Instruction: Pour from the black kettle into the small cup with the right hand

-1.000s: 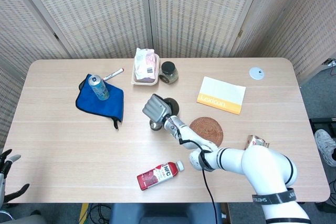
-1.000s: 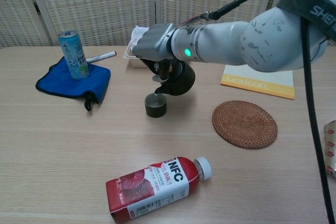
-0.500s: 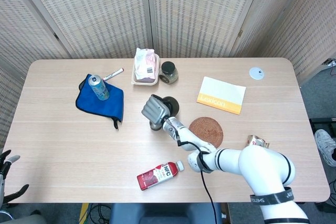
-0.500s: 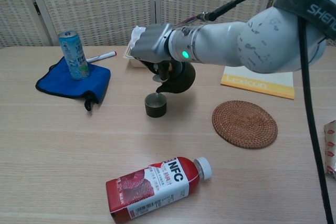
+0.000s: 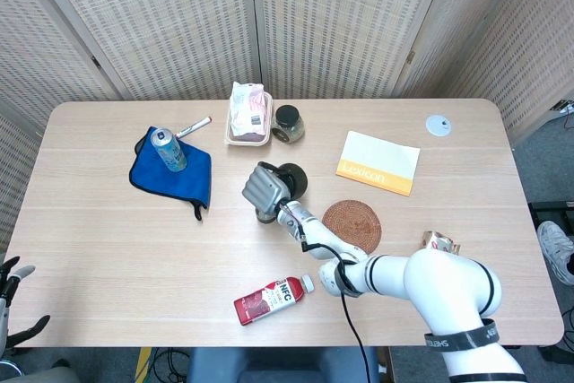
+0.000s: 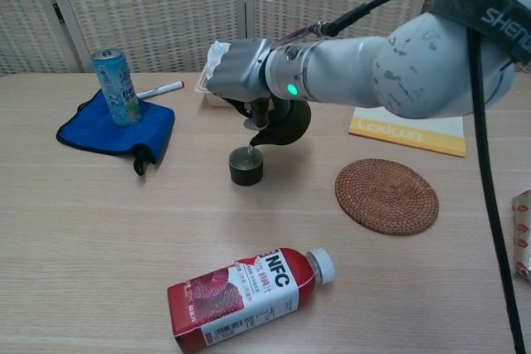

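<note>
My right hand (image 6: 238,70) (image 5: 259,189) grips the black kettle (image 6: 284,121) (image 5: 292,178) by its handle and holds it tilted, spout down. The spout tip hangs just above the rim of the small dark cup (image 6: 246,165), which stands on the table under my hand. In the head view the cup (image 5: 266,215) is mostly hidden beneath the hand. My left hand (image 5: 11,286) shows at the lower left edge of the head view, off the table, fingers apart and holding nothing.
A round woven coaster (image 6: 387,196) lies right of the cup, and a red juice bottle (image 6: 246,288) lies on its side nearer me. A can (image 6: 115,75) stands on a blue cloth (image 6: 112,130) at left. A yellow-edged book (image 6: 406,131), jar (image 5: 288,122) and pen (image 6: 158,89) sit further back.
The right hand with the kettle has stayed almost the same, keeping the spout over the cup. The left hand has not moved.
</note>
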